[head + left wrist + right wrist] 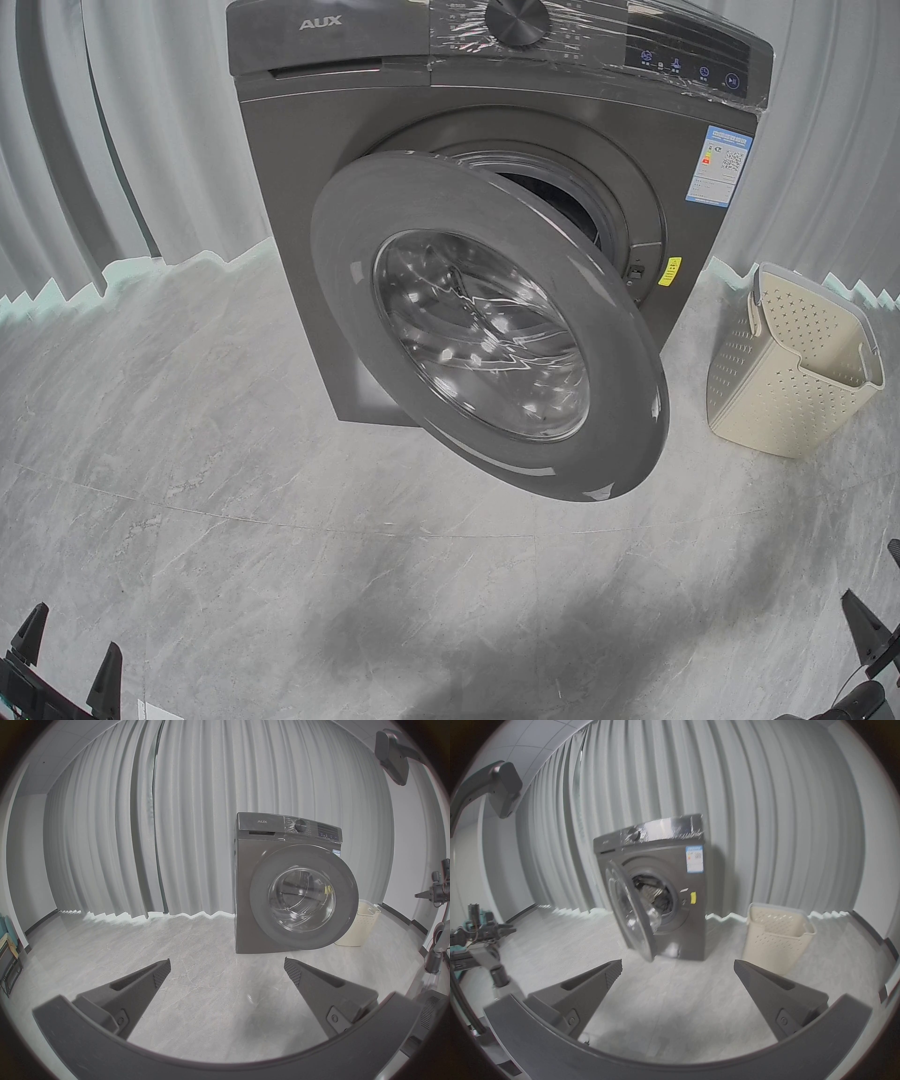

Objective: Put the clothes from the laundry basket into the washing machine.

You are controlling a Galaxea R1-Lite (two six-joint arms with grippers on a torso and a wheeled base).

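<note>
The grey washing machine [487, 187] stands ahead with its round door [487, 328] swung wide open toward me. Through the opening, dark clothes [656, 896] lie inside the drum. The cream perforated laundry basket [797, 366] sits on the floor to the machine's right, and its visible interior looks empty. My left gripper [67, 649] is low at the near left, open and holding nothing. My right gripper [881, 600] is low at the near right, also open with nothing between its fingers. Both are well back from the machine.
Grey marbled floor [234, 450] stretches between me and the machine. Pale curtains [140, 837] hang along the wall behind. The open door juts out into the space in front of the machine.
</note>
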